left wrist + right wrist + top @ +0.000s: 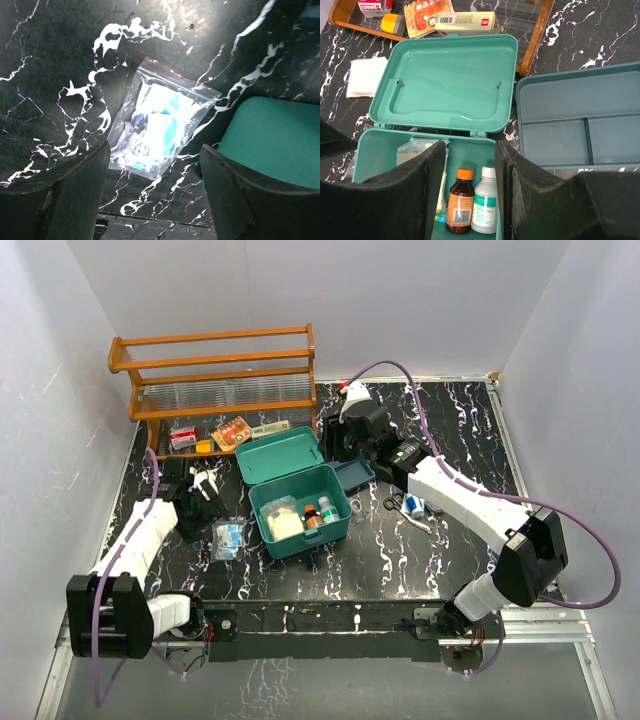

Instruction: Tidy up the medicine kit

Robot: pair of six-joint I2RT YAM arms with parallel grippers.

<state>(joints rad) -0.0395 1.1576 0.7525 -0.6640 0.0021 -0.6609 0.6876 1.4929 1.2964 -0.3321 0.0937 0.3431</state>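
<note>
The teal medicine kit (300, 530) stands open mid-table, its lid (440, 85) laid back. Inside stand a brown bottle with an orange cap (461, 202) and a white bottle (485, 202), beside a pale pouch (283, 520). My right gripper (470, 145) hovers above the kit, open, nothing between its fingers. A clear zip bag with blue-and-white contents (152, 127) lies flat on the table left of the kit (275, 140). My left gripper (155, 150) is open just short of the bag; in the top view this gripper (208, 512) sits up and left of the bag (229, 537).
A darker two-compartment tray (580, 120) lies right of the kit. Behind stands a wooden rack (215, 365) with small boxes (232, 432) under it. A white pad (365, 75) lies left of the lid. Scissors and a small tube (410, 505) sit under the right arm.
</note>
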